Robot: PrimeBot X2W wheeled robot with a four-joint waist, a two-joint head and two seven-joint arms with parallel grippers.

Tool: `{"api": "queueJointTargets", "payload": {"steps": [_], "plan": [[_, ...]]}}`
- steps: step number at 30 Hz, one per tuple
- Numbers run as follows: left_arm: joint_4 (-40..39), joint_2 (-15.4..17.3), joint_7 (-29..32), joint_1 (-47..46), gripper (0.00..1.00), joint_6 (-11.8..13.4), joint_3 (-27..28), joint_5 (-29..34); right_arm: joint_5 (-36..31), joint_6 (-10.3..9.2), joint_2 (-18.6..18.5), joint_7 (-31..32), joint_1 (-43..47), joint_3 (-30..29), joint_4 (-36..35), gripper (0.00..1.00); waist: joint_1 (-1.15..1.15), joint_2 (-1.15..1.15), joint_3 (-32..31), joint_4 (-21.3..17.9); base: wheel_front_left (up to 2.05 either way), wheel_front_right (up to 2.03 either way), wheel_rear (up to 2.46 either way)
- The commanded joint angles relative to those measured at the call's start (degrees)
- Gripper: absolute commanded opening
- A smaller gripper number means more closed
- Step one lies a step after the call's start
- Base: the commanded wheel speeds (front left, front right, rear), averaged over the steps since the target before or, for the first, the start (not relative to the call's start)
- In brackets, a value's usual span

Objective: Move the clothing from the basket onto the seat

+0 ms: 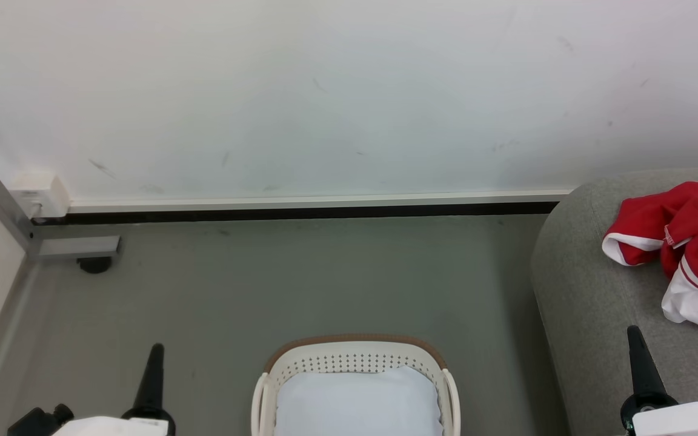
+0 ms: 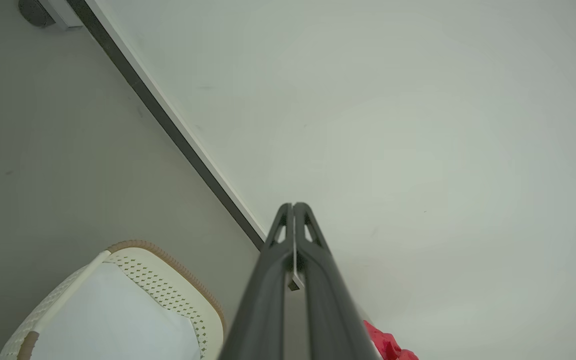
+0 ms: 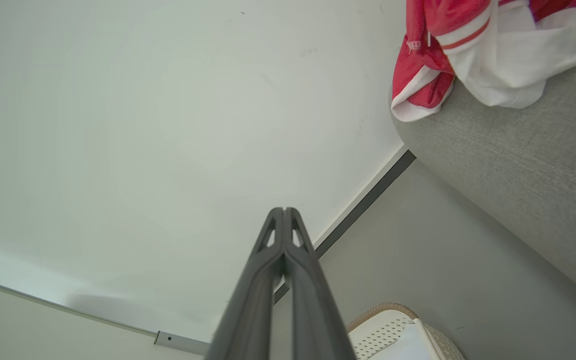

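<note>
Lying crumpled on the large grey fabric-upholstered sofa seat (image 1: 591, 303), the red basketball clothing with white trim (image 1: 682, 236) sits just ahead of the right gripper (image 1: 632, 332) and off to its right, apart from its tips. That gripper's two long dark fingers (image 3: 288, 250) are pressed together, clenched empty, pointing toward the white wall (image 1: 349, 91). The left gripper (image 1: 156, 348) is likewise clenched empty above the grey floor (image 1: 325, 278). Between the two grippers, nearer the left one, stands the small oval white perforated plastic basket (image 1: 355, 340) with a brown rim, holding a pale blue-white pad (image 1: 358, 402).
</note>
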Motion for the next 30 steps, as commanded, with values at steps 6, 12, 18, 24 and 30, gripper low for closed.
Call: {"api": "queueJointTargets", "payload": {"steps": [6, 12, 18, 24, 30], "plan": [[-0.62, 0.49, 1.23, -1.40, 0.00, -0.12, 0.50, -4.65, 4.22, -0.06, -0.49, 1.07, -1.36, -1.00, -0.64, 0.00, 0.00, 0.00, -0.02, 0.23, 0.00, 0.00, 0.00], [-0.60, 0.52, 2.08, -1.61, 0.00, -0.13, 0.71, -7.84, 7.25, -0.07, -0.46, 1.98, -1.38, -1.61, -0.61, 0.00, 0.00, 0.00, -0.05, 0.45, 0.00, 0.00, 0.00], [-0.58, 0.54, 2.87, -1.80, 0.00, -0.14, 0.92, -10.92, 10.05, -0.07, -0.42, 2.84, -1.39, -2.19, -0.58, 0.00, 0.00, 0.00, -0.07, 0.66, 0.00, 0.00, 0.00], [-0.57, 0.57, 3.72, -1.94, 0.00, -0.15, 1.12, -13.82, 12.71, -0.08, -0.36, 3.66, -1.44, -2.72, -0.55, 0.00, 0.00, 0.00, -0.09, 0.88, 0.00, 0.00, 0.00], [-0.55, 0.58, 4.47, -2.15, 0.00, -0.16, 1.30, -16.71, 15.34, -0.08, -0.30, 4.43, -1.43, -3.32, -0.52, 0.00, 0.00, 0.00, -0.11, 1.10, 0.00, 0.00, 0.00]]}}
